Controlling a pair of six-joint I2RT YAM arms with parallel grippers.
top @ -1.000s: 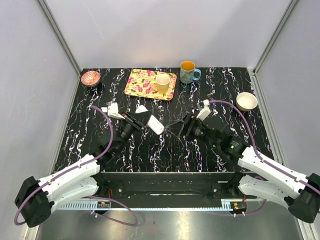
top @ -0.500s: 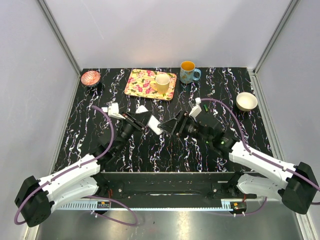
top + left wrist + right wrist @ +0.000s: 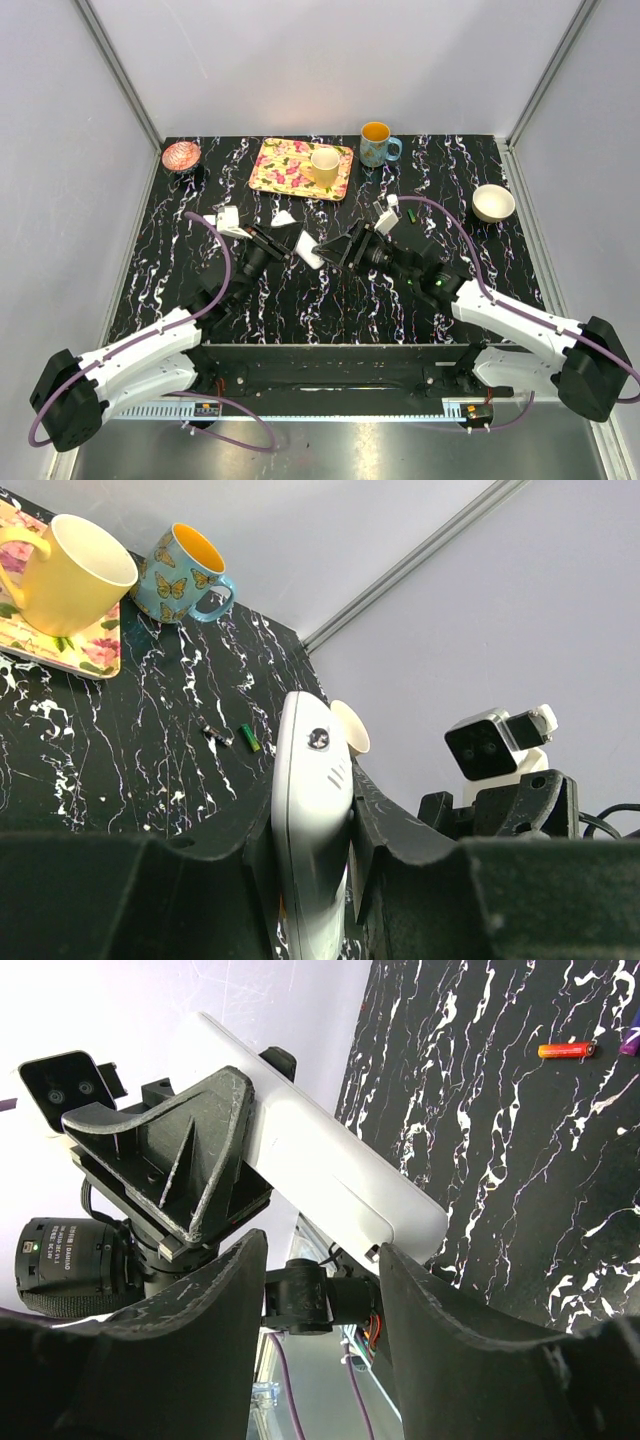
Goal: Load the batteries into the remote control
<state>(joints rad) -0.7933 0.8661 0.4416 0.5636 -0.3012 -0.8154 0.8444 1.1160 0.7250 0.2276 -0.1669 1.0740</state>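
Note:
My left gripper (image 3: 312, 825) is shut on the remote control (image 3: 308, 800), a slim white bar held off the table and pointing toward the right arm. From above, the remote control (image 3: 309, 249) sits between the left gripper (image 3: 290, 243) and the right gripper (image 3: 337, 253). The right gripper (image 3: 322, 1248) is open, and the free end of the remote control (image 3: 330, 1165) lies just beyond its tips, close to the right-hand finger. A red-orange battery (image 3: 566, 1050) lies on the table. A dark battery (image 3: 215, 732) and a green one (image 3: 249, 738) lie further back.
A floral tray (image 3: 280, 170) carries a yellow mug (image 3: 324, 164). A butterfly mug (image 3: 376, 144) stands behind it, a white bowl (image 3: 493, 203) at the right, a pink dish (image 3: 181, 155) at the back left. The small white piece (image 3: 284, 217) near the left gripper is the other end of the remote control.
The right arm has swung left until its gripper reaches the remote's free end, and its jaws have narrowed a little. The left arm and remote have stayed put.

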